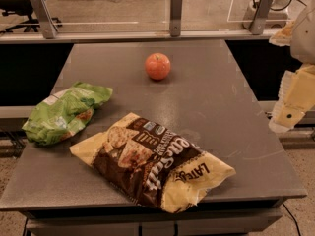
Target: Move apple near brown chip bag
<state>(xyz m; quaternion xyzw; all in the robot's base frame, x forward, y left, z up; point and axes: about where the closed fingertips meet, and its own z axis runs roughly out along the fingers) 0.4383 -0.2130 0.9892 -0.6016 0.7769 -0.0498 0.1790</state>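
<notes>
The apple (158, 66) is small, round and red-orange, and stands on the far middle of the grey table (211, 92). The brown chip bag (152, 161) is large, dark brown and pale yellow with white lettering, and lies flat near the table's front edge. The apple is well apart from the bag, farther back. My gripper (290, 107) hangs at the right edge of the view, beyond the table's right side, away from both the apple and the bag. It holds nothing that I can see.
A smaller bright green bag (64, 112) lies at the table's left edge, close to the brown bag's left end. A glass barrier with metal posts (176, 14) runs along the far edge of the table.
</notes>
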